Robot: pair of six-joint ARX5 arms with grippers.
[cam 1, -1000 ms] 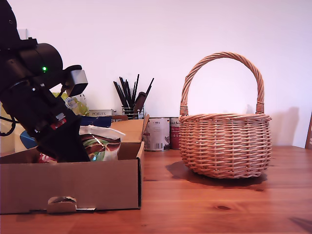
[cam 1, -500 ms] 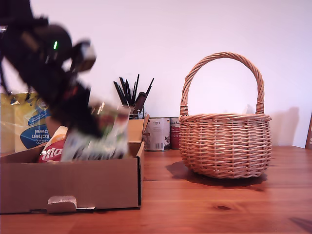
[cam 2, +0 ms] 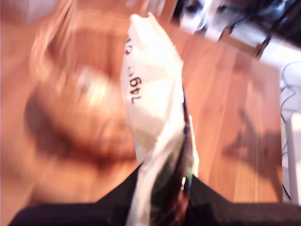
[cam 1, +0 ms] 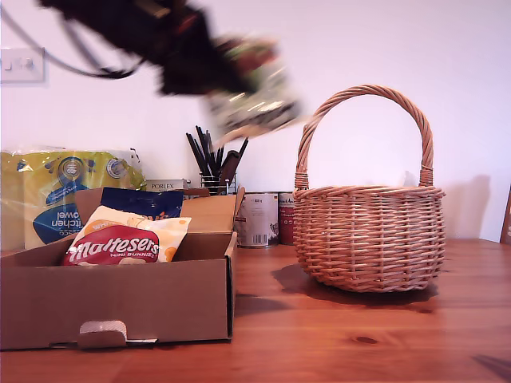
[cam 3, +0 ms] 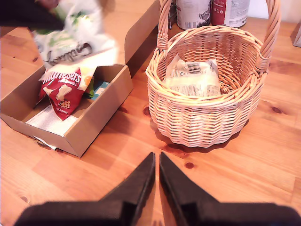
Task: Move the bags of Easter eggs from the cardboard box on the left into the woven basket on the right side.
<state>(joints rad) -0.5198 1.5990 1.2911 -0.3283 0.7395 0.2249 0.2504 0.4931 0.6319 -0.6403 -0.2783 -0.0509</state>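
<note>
My first gripper [cam 2: 164,188] is shut on a white-and-green bag of Easter eggs [cam 2: 153,103], carried high in the air [cam 1: 251,88] between the cardboard box [cam 1: 120,303] and the woven basket [cam 1: 367,239]; the arm and bag are blurred. In the box lie a red-and-cream Maltesers bag [cam 1: 120,239] and a blue bag [cam 1: 140,201]. A cream bag [cam 3: 193,77] lies inside the basket [cam 3: 202,122]. My second gripper [cam 3: 156,162] is shut on nothing, low over the table in front of the basket, and does not show in the exterior view.
A yellow-and-blue kitchen towel pack [cam 1: 56,191] stands behind the box. A pot of dark utensils [cam 1: 215,159] and two tins [cam 1: 259,219] stand at the back between box and basket. The basket's arched handle [cam 1: 363,92] rises high.
My first gripper has lifted the white-and-green bag out of the box and swung it up and toward the exterior view's right, uncovering the Maltesers bag.
</note>
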